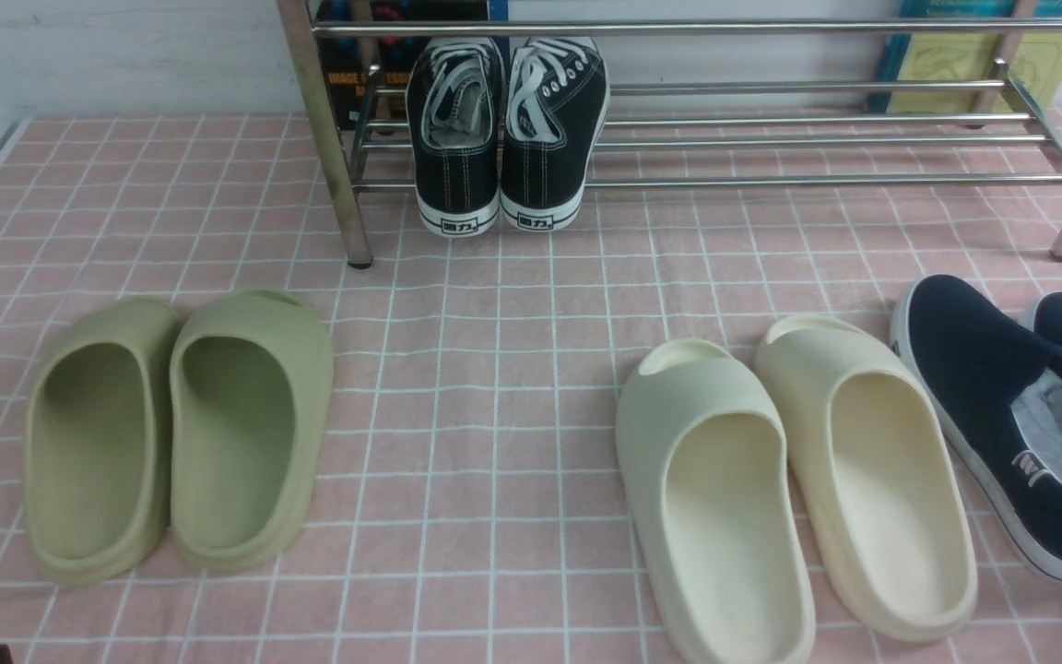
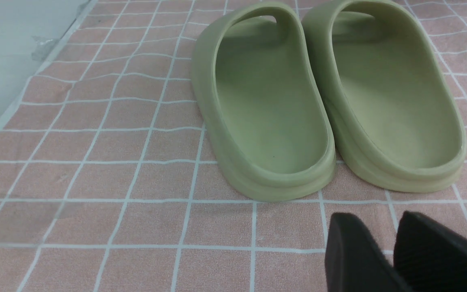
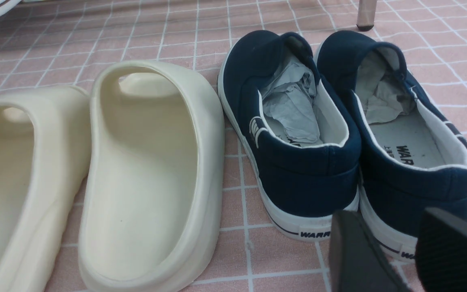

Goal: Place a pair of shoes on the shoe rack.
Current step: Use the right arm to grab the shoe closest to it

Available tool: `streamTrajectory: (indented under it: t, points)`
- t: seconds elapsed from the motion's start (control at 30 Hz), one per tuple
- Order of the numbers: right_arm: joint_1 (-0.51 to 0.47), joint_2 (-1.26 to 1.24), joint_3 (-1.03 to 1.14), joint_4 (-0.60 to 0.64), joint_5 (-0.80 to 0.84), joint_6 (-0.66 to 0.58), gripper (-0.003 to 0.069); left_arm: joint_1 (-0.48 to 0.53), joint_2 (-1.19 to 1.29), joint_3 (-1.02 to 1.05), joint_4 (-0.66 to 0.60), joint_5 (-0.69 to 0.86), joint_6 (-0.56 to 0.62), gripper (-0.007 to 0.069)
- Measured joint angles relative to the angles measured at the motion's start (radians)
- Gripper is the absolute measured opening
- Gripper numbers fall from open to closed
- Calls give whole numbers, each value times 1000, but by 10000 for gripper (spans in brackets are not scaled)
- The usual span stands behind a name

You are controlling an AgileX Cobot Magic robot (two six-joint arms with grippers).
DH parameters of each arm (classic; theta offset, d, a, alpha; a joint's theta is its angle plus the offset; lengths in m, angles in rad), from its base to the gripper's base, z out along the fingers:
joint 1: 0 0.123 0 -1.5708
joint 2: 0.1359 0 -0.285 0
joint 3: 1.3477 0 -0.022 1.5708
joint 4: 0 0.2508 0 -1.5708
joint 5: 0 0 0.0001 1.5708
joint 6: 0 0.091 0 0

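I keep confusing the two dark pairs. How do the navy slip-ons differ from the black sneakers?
The navy slip-ons have no laces; the black sneakers have white ones. The slip-ons lie on the pink checked cloth in front of the shoe rack; the sneakers sit on its lower bars. Crumpled paper fills the slip-ons; none shows in the sneakers. Both pairs have white soles, heels toward the robot.

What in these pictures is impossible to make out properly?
- Front view: the pair of shoes, outer one cut off by the right edge.
- Front view: the shoe rack and the packages behind it, tops lost at the upper edge.
- Wrist views: the left gripper and right gripper, fingertips only, cut by the bottom edge.
- Right wrist view: shoe toes inside, hidden by crumpled paper.
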Motion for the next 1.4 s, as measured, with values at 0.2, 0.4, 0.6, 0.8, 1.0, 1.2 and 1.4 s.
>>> streamTrajectory:
  t: [0.2, 0.4, 0.6, 0.8, 1.0, 1.2, 1.4]
  points:
    - [0, 0, 0, 0, -1, 0, 240, 0, 0, -1, 0, 0, 0, 211]
    - [0, 0, 0, 0, -1, 0, 240, 0, 0, -1, 0, 0, 0, 217]
    - [0, 0, 0, 63, -1, 0, 240, 0, 0, -1, 0, 0, 0, 219]
    - [0, 0, 1, 261, 7, 0, 240, 0, 0, -1, 0, 0, 0, 223]
    - [0, 0, 3, 559, 12, 0, 240, 0, 0, -1, 0, 0, 0, 233]
    - [0, 0, 3, 792, -33, 0, 240, 0, 0, -1, 0, 0, 0, 237]
    - [0, 0, 3, 847, -132, -1, 240, 0, 0, -1, 0, 0, 0, 237]
